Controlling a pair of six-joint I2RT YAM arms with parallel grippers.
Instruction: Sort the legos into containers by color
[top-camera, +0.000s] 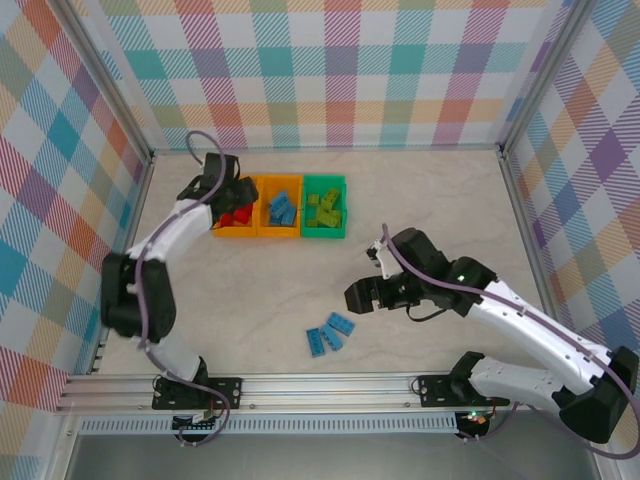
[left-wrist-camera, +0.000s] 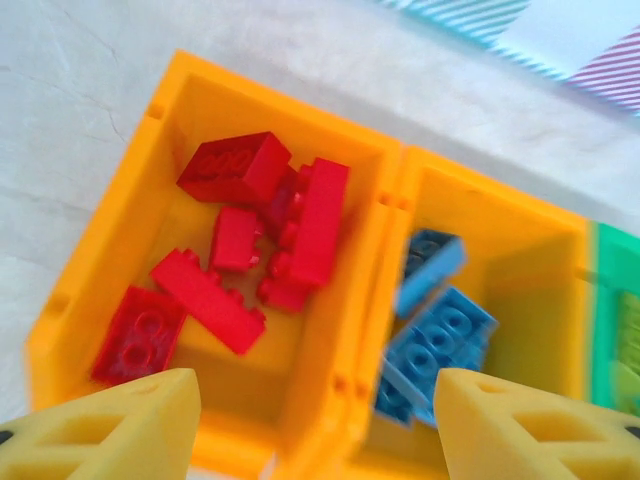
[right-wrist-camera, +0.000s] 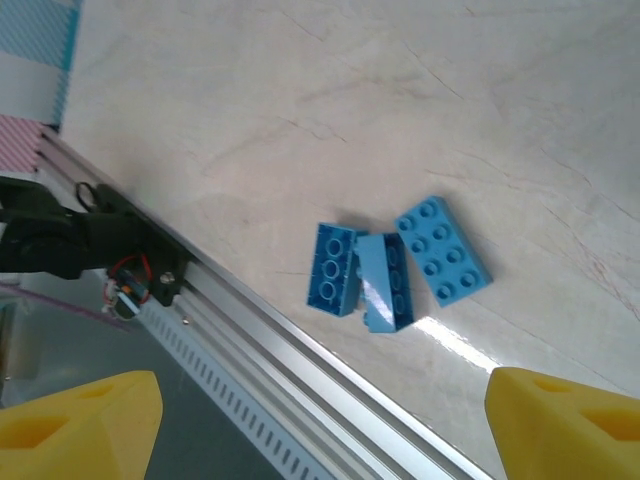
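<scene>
Three containers stand in a row at the back: a left orange bin (top-camera: 237, 233) holding several red legos (left-wrist-camera: 250, 235), a middle orange bin (top-camera: 279, 234) holding light blue legos (left-wrist-camera: 440, 335), and a green bin (top-camera: 324, 235) holding lime green legos (top-camera: 326, 208). My left gripper (top-camera: 225, 193) hovers over the shared wall of the two orange bins, open, with nothing between its yellow fingers (left-wrist-camera: 120, 425). Three blue legos (top-camera: 330, 332) lie together on the table near the front rail. My right gripper (top-camera: 362, 296) hangs above and to the right of them, open and empty; in its wrist view the blue legos (right-wrist-camera: 395, 265) lie ahead of its fingers (right-wrist-camera: 565, 425).
An aluminium rail (right-wrist-camera: 300, 370) runs along the table's near edge, just in front of the loose blue legos. Plaid walls close off the back and both sides. Bare marbled tabletop (top-camera: 430, 200) lies right of the bins.
</scene>
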